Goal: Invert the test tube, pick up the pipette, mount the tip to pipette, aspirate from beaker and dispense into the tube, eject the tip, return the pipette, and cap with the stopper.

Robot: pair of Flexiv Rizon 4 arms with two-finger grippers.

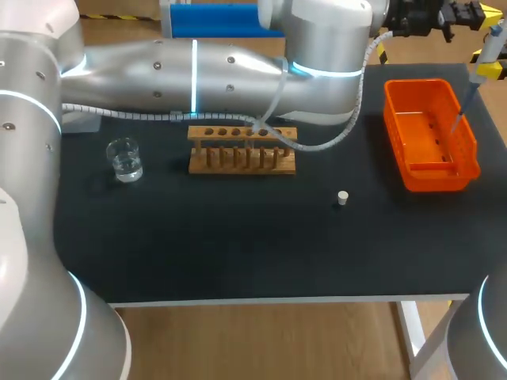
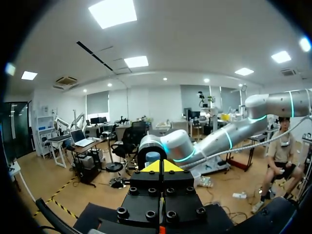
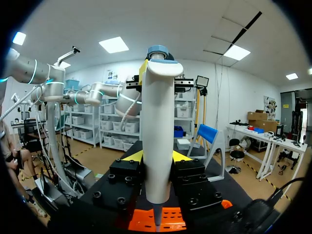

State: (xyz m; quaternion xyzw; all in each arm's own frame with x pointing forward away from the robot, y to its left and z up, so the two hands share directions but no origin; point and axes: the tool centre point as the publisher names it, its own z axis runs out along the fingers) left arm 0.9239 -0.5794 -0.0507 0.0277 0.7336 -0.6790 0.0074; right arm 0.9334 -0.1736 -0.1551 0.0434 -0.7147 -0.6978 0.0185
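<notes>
My right gripper [image 1: 490, 70] is at the table's far right corner, shut on the white pipette [image 1: 493, 39]. The pipette's thin tip [image 1: 462, 113] points down over the orange bin [image 1: 412, 176]. In the right wrist view the pipette [image 3: 157, 122] stands upright between the yellow fingers of the right gripper [image 3: 157, 158], above the orange bin [image 3: 170, 219]. My left arm stretches across the back of the table. Its gripper [image 1: 447, 16] is beyond the far edge, shut and holding nothing [image 2: 160, 166]. The water beaker [image 1: 124, 159], wooden tube rack [image 1: 242, 149] and white stopper [image 1: 342, 198] sit on the black mat.
The left arm's cable [image 1: 341, 134] hangs down over the right end of the rack. The orange bin takes up the far right part of the mat. The beaker stands at the left, the stopper alone right of the middle.
</notes>
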